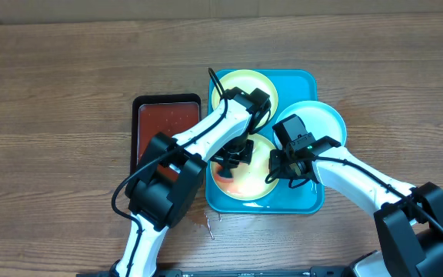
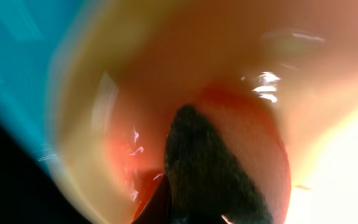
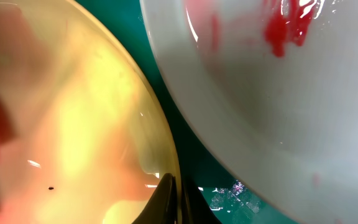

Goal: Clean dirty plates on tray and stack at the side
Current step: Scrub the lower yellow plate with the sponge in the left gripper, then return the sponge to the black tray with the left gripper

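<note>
Three plates lie on the turquoise tray. A yellow-green plate is at the back, a pale blue-white plate with red smears at the right, and a red-smeared yellow-green plate at the front. My left gripper is shut on a dark fuzzy pad, which presses on the front plate's red smear. My right gripper is shut on that plate's right rim, one finger each side. The pale plate lies just beyond, over the tray floor.
A smaller black tray of red liquid stands against the turquoise tray's left side, under the left arm. A little spilled liquid lies on the wooden table in front of the tray.
</note>
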